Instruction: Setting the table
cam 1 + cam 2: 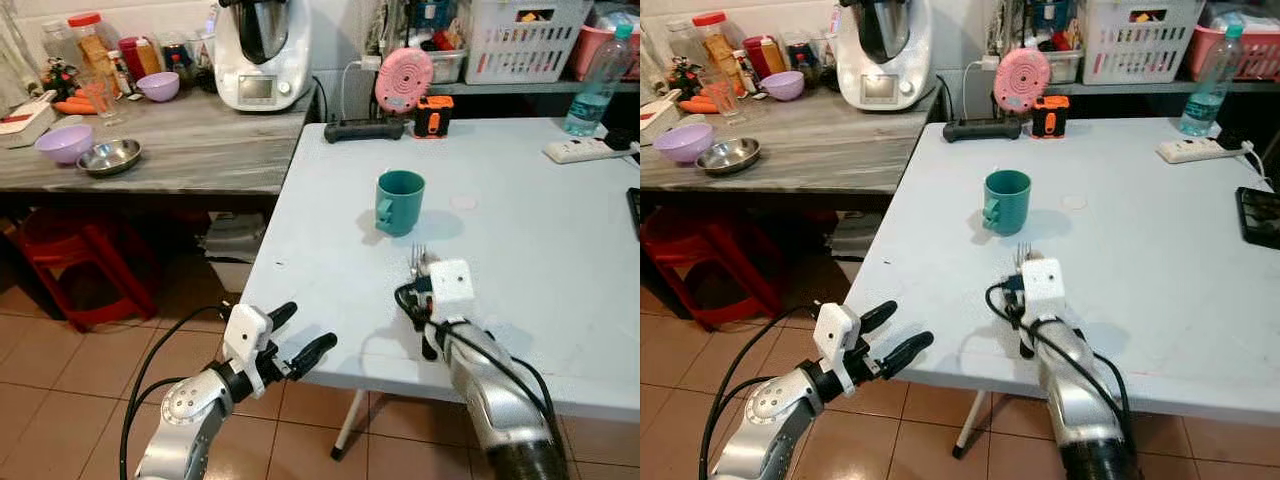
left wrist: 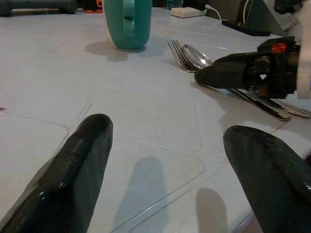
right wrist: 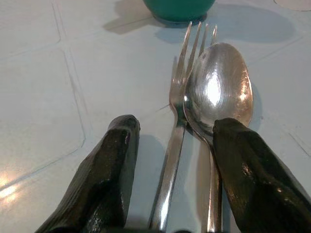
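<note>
Right gripper (image 3: 172, 160), fingers spread, straddles the fork (image 3: 176, 121) and spoon (image 3: 218, 90) lying beside the mug (image 1: 399, 201), seemingly placing them, while the left gripper (image 1: 296, 335) hovers open off the table (image 1: 540, 240) edge.

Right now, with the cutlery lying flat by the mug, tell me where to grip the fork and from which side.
Grip the fork at its handle, from above. It lies flat on the white table, tines toward the teal mug, beside the partly overlapping spoon. The right gripper already straddles both handles, fingers open, so closing would probably take both pieces. The left gripper hovers open at the table's edge.
</note>
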`<state>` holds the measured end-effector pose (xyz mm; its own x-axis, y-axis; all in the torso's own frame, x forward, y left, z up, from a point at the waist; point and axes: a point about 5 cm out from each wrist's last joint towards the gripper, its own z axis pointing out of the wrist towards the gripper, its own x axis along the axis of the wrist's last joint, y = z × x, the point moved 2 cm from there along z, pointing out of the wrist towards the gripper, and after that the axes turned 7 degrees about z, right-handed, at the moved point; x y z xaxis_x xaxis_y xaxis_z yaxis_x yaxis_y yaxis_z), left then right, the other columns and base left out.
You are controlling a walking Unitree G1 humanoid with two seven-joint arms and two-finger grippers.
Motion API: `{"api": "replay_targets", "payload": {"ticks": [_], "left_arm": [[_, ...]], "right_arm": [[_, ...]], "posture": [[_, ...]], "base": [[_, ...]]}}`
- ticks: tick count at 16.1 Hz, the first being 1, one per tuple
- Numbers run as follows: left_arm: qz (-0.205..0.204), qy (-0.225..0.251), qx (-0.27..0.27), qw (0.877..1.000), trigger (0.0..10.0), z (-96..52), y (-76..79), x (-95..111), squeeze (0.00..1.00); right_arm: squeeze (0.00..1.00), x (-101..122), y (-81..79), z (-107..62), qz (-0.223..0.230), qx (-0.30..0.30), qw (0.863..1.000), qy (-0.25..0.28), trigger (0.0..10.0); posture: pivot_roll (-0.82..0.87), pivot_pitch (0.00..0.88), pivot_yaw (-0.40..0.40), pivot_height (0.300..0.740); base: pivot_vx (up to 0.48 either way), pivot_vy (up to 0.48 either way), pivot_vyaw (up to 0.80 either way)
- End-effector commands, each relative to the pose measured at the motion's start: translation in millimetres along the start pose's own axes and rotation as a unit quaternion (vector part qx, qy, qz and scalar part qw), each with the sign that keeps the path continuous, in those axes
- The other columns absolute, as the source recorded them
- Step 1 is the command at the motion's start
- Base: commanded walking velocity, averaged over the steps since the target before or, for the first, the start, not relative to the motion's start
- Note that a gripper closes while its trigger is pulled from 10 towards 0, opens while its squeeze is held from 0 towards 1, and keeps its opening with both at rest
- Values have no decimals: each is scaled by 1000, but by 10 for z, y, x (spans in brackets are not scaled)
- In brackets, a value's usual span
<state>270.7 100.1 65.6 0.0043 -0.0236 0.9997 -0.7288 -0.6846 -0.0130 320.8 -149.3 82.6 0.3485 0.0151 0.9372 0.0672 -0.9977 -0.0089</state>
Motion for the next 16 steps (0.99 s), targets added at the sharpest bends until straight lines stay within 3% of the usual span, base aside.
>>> {"api": "replay_targets", "payload": {"ticks": [1, 4, 8, 13, 15, 16], "left_arm": [[8, -1, 1, 1000, 10000, -17, -12, 17, 0], [7, -3, -1, 1000, 10000, -8, 2, -2, 0], [8, -5, -2, 1000, 10000, 8, -14, -9, 0], [11, -6, -1, 1000, 10000, 13, -23, -22, 0], [14, 0, 8, 1000, 10000, 11, -57, 6, 0], [17, 7, 18, 1000, 10000, 13, -90, 38, 0]], "right_arm": [[0, -237, 31, -49, 4, -11, 999, -48, 10000], [0, -426, 231, -202, 6, -45, 996, -72, 10000], [0, -462, 392, -294, 10, -74, 995, -68, 10000], [0, -230, 523, -256, -12, -110, 994, -20, 10000], [0, -56, 466, -243, -8, -106, 994, 11, 10000], [580, 45, 429, -244, -6, -102, 994, 29, 10000]], "posture": [[-168, 0, 86, 740], [-171, 0, 85, 740], [-178, 0, 89, 740], [-180, 0, 97, 740], [-169, 0, 94, 740], [-169, 0, 94, 740]], "base": [[0, 0, 0], [0, 0, 0], [0, 0, 0], [0, 0, 0], [0, 0, 0], [0, 0, 0]]}}
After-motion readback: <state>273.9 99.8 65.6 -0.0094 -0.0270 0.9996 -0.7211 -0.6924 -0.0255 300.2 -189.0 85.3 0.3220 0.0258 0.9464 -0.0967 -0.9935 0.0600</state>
